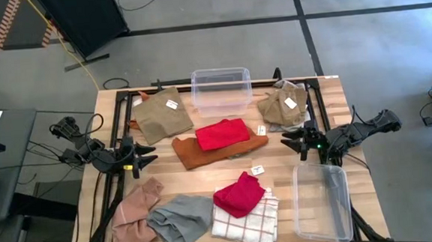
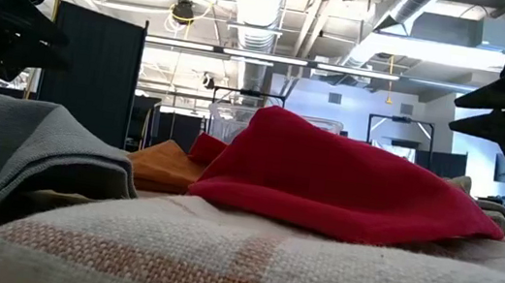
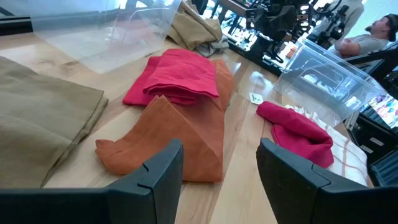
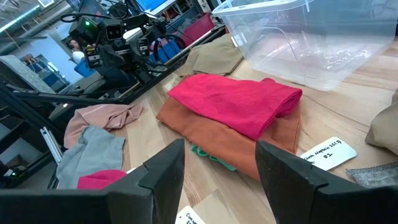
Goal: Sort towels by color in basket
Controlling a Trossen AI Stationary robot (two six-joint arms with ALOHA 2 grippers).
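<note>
From above, the towels lie spread on the tabletop point(image 1: 327, 92). A red towel point(image 1: 222, 133) sits on top of an orange towel point(image 1: 203, 153) in the middle. A tan towel point(image 1: 159, 114) is at the far left, and a beige towel point(image 1: 284, 105) is at the far right. Near the front lie a pink towel point(image 1: 135, 214), a grey towel point(image 1: 181, 219), and a second red towel point(image 1: 239, 194) on a checked towel point(image 1: 245, 220). One clear bin point(image 1: 221, 88) is at the back and another bin point(image 1: 322, 202) is at the front right. Both bins look empty. The left gripper point(image 1: 145, 158) waits at the left side, and the right gripper point(image 1: 291, 139) waits at the right side. From the low view, the second red towel point(image 2: 344, 188) rests in a soft heap on the checked towel point(image 2: 246, 263), with both arms up high. In the left wrist view, the left gripper point(image 3: 219, 163) has its jaws apart and holds nothing, and it points at the orange towel point(image 3: 180, 140). In the right wrist view, the right gripper point(image 4: 219, 163) also has its jaws apart and holds nothing, near the red towel point(image 4: 233, 102). The towels look light, soft and floppy. They will likely sag when lifted, so a pinch on a raised fold or a corner seems best, to take just one towel at a time.
</note>
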